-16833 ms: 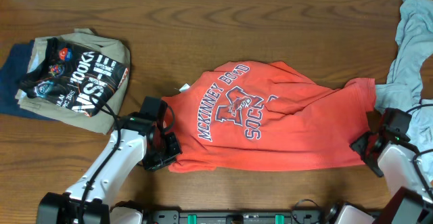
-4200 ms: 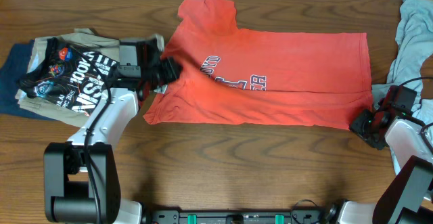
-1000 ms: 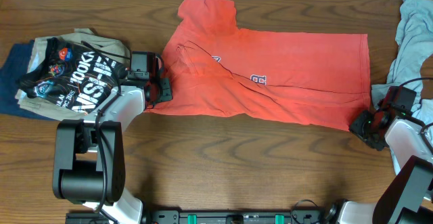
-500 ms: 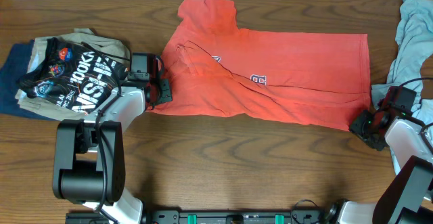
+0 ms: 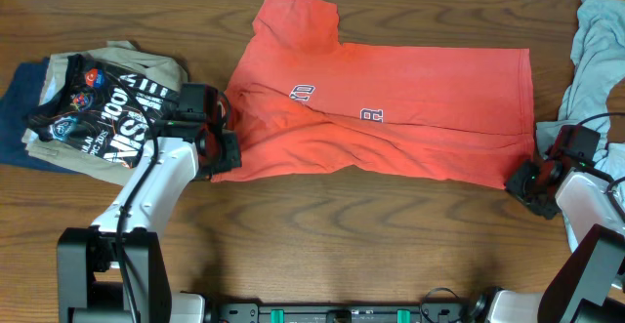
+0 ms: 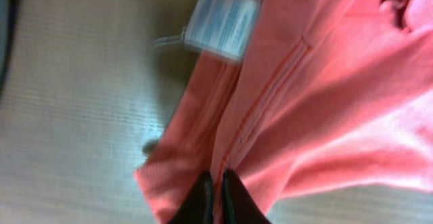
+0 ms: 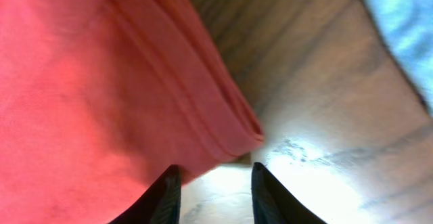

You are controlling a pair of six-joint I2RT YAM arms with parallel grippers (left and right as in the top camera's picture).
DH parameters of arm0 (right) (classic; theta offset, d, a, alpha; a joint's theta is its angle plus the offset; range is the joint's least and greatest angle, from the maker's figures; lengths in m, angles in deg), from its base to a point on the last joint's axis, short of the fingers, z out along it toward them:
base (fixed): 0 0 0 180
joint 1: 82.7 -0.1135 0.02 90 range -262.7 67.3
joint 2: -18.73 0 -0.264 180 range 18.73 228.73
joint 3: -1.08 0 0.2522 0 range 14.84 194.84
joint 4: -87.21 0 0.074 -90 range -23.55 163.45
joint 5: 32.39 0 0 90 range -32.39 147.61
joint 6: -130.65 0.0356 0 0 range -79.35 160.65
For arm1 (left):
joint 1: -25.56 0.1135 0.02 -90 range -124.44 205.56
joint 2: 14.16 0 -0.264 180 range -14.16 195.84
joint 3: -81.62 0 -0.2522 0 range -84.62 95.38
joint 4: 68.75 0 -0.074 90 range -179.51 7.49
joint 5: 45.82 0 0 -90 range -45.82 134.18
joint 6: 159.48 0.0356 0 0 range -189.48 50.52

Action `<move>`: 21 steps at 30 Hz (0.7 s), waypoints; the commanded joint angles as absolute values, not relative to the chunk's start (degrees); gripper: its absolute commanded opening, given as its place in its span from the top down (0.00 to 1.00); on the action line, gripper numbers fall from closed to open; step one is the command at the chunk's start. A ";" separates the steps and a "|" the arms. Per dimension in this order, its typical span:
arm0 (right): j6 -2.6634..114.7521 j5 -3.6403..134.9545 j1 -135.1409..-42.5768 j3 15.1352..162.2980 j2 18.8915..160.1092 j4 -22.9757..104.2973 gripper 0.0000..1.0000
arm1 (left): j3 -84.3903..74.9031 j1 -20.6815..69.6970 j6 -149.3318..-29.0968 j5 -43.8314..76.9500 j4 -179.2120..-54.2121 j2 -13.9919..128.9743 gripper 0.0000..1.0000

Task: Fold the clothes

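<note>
Shirt (image 5: pixel 391 118) is lying creased; left gripper (image 6: pixel 216 187), jaws pinching its hem, should be dragging evenly; right gripper (image 7: pixel 213 176), jaws partly closed, is down at the shirt's edge.

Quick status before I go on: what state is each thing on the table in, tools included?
T-shirt: lying flat, partly folded, lettering mostly hidden, one sleeve sticking out.
Left tool: shut on the T-shirt's near left corner.
Right tool: partly closed, at the T-shirt's near right corner.
Stack: folded, black shirt on top.
Grey garment: crumpled, unfolded.
</note>
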State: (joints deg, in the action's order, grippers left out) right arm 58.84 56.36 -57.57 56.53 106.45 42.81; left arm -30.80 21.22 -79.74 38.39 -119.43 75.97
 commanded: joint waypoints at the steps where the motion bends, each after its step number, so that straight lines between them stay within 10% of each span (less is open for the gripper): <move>1: 58.69 52.88 -57.55 56.29 106.49 42.44 0.69 | -30.99 21.15 -79.59 39.33 -121.49 75.86 0.94; 21: 59.91 53.30 -54.55 56.29 106.49 42.35 0.67 | -33.16 21.41 -91.89 61.61 -127.48 75.86 0.94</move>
